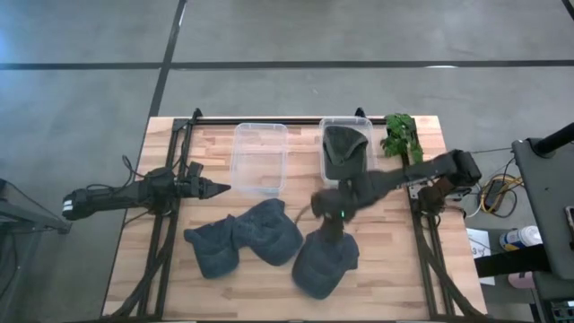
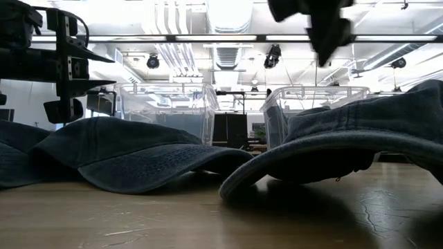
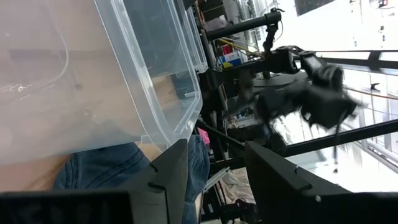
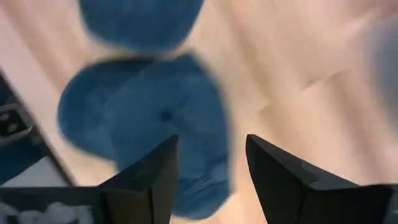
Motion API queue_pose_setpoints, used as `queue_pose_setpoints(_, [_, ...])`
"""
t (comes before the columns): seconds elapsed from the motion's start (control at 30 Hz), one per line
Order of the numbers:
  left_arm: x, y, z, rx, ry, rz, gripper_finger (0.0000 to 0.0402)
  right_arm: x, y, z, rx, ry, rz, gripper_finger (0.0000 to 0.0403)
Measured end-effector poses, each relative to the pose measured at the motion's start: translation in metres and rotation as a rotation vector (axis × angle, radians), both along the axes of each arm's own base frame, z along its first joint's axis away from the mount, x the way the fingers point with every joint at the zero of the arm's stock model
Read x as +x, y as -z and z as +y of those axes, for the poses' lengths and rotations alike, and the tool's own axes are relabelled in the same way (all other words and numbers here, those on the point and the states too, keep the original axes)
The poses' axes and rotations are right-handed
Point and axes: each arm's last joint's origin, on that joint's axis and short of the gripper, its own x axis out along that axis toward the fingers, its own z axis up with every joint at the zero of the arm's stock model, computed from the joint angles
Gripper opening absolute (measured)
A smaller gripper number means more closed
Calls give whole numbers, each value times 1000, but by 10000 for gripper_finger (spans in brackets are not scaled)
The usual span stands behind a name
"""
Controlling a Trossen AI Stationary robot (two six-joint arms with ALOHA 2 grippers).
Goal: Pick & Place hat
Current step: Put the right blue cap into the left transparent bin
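Three blue denim hats lie on the wooden table: left hat [image 1: 211,249], middle hat [image 1: 271,231] overlapping it, right hat [image 1: 325,262] [image 2: 360,138]. A fourth dark hat [image 1: 345,148] sits inside the right clear bin [image 1: 362,124]. My right gripper [image 1: 330,235] [image 4: 208,162] hangs open above the right hat, fingers pointing down and clear of it [image 2: 325,31]. A blue hat [image 4: 149,130] shows blurred below its fingers. My left gripper [image 1: 218,188] [image 3: 214,168] waits open at the table's left, level, pointing at the empty left bin [image 1: 260,157].
The two clear bins stand side by side at the table's far edge. A green plant [image 1: 401,136] sits at the far right corner. Bare wood lies along the near edge and near-left corner. Black frame rails run along both sides of the table.
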Motion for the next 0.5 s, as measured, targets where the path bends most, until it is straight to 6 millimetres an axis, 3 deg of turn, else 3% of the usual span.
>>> queue_pose_setpoints(0.13, [0,0,0,0,0,0,153,-9,30,29,87,39,26,177])
queue_pose_setpoints(0.3, [0,0,0,0,0,0,153,-34,59,39,122,213,78,177])
queue_pose_setpoints(0.4, [0,0,0,0,0,0,153,-48,64,39,153,306,32,177])
queue_pose_setpoints(0.5, [0,0,0,0,0,0,153,-62,56,36,180,372,-60,178])
